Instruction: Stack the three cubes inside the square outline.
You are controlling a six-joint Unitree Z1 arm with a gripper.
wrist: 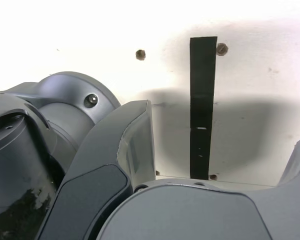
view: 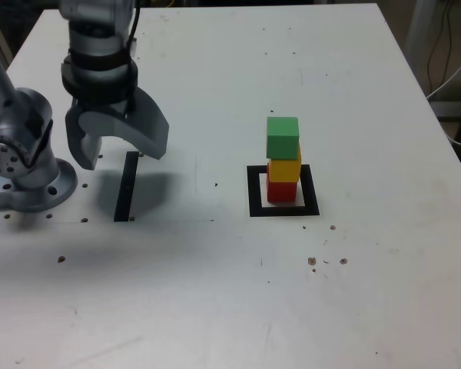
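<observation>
Now I'm holding the gripper (view: pixel 119 150) wide open and empty above the strip (view: pixel 126 187). Well away from its jaws, the green cube (view: pixel 282 137) is sitting on yellow (view: pixel 285 169) on red (view: pixel 281 191) inside the outline (view: pixel 253 192).

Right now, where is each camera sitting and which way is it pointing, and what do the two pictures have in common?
Exterior view: off the arm, raised, looking down across the white table at the green cube, yellow cube and red cube stacked in the square outline; the arm's base and open gripper show at its left.
Wrist view: on the wrist, facing down at the table past the gripper's fingers.
Shared: the black strip, the gripper and the arm's base.
</observation>
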